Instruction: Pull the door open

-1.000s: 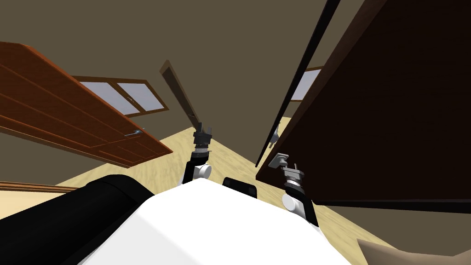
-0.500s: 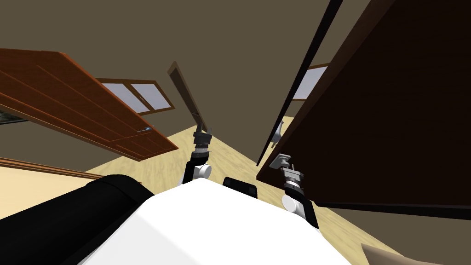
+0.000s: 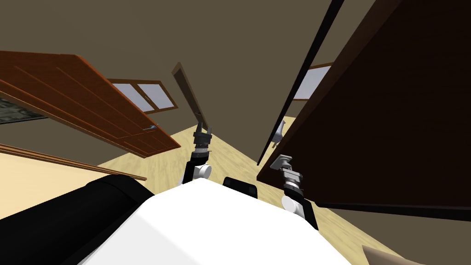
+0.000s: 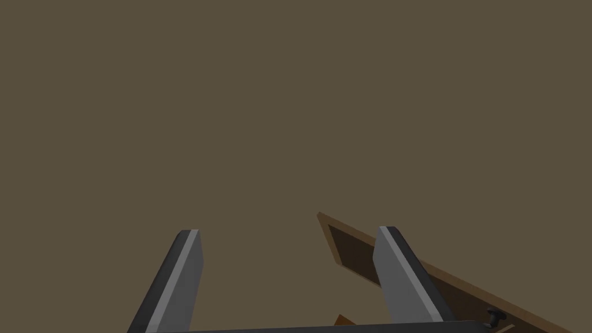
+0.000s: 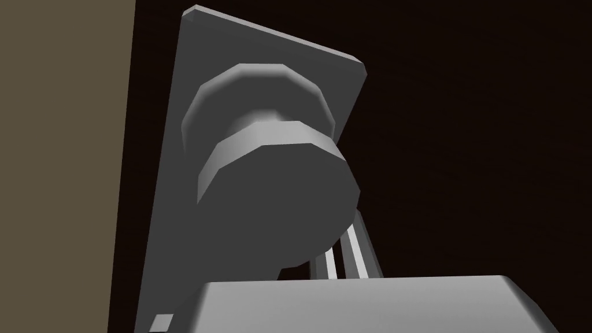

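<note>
A dark brown door [image 3: 391, 106] stands close on my right, swung partly out from its black jamb [image 3: 303, 78]. Near its free edge sits a grey plate with a round grey knob [image 3: 281, 162]. My right gripper [image 3: 289, 171] is at that knob. In the right wrist view the knob [image 5: 272, 191] looms large over the hand, and the fingers [image 5: 347, 254] run close together behind it, with no part of it between them. My left gripper [image 3: 203, 129] is raised ahead of my chest and stands open [image 4: 287, 230] with nothing between its fingers.
A reddish brown door [image 3: 92, 106] with a lever handle [image 3: 149, 128] stands open at the left. Past it are a framed window [image 3: 142, 96] and a narrow brown panel [image 3: 188, 96]. Light wooden floor [image 3: 230, 156] runs ahead between the two doors.
The whole head view has shifted: the reddish door and window slid to the right, so I have turned. My right gripper stays at the knob and the dark door has come with me.
</note>
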You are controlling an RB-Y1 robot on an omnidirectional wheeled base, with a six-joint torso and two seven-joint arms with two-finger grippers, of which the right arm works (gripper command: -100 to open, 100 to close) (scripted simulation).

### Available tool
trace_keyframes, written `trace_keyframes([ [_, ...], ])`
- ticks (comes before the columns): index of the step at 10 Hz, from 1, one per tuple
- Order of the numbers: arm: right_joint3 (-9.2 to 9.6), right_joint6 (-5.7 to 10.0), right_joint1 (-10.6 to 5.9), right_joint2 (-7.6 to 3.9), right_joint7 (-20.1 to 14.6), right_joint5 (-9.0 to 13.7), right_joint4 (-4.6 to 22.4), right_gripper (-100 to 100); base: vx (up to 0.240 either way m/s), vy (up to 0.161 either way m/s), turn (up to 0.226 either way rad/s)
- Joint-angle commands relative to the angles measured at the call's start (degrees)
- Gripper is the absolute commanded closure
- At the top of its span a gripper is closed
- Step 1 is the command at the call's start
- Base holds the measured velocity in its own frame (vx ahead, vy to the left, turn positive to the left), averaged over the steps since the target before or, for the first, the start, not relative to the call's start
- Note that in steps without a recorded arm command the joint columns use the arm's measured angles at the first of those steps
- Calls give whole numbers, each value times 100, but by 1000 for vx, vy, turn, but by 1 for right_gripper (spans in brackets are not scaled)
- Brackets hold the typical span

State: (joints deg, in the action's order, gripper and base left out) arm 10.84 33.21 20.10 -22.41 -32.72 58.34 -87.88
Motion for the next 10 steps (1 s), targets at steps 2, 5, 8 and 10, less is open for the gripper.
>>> trace_keyframes([
  [2,91,-12,-63,58,37,-40,-158,-100,0,0,0],
  [5,158,-6,-18,34,-238,181,-233,-100,-56,-30,90],
  [8,252,2,45,0,-620,488,-336,-100,-112,-43,102],
  [10,306,7,81,-19,-839,663,-396,-100,-73,-22,61],
])
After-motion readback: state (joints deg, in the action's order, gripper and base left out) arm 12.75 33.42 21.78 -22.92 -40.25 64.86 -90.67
